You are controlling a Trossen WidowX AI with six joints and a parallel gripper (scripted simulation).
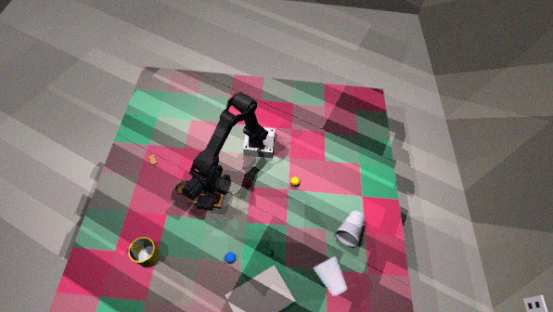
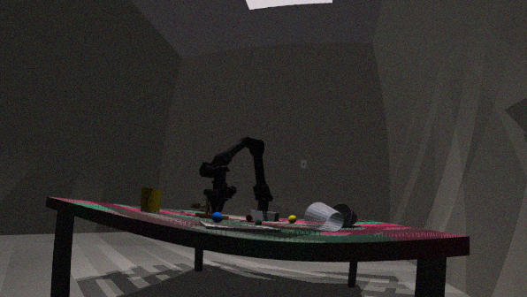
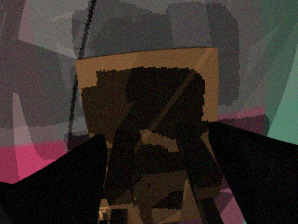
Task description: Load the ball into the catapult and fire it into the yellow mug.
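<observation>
The hand (image 1: 205, 197) (image 2: 216, 209) (image 3: 157, 136) is down at the wooden catapult (image 1: 218, 201) (image 2: 224, 217) (image 3: 150, 55), its fingers partway apart, one toward each side of it; whether they press on the wood I cannot tell. The catapult rests on the table (image 1: 186, 234) (image 2: 309, 243). In the top view, the yellow mug (image 1: 131, 253) (image 2: 150, 200) stands upright, below and left of the catapult and well apart from it. Right of the catapult lie a red ball (image 1: 247, 183) (image 2: 248, 218), the nearest to it, and farther out a yellow ball (image 1: 295, 181) (image 2: 292, 218). A blue ball (image 1: 230, 257) (image 2: 217, 217) and a small green ball (image 1: 270, 253) (image 2: 258, 223) lie below and right of it. Two cups (image 1: 351, 228) (image 1: 330, 277) (image 2: 320, 215) (image 2: 347, 215) lie on their sides, farther right of the catapult.
</observation>
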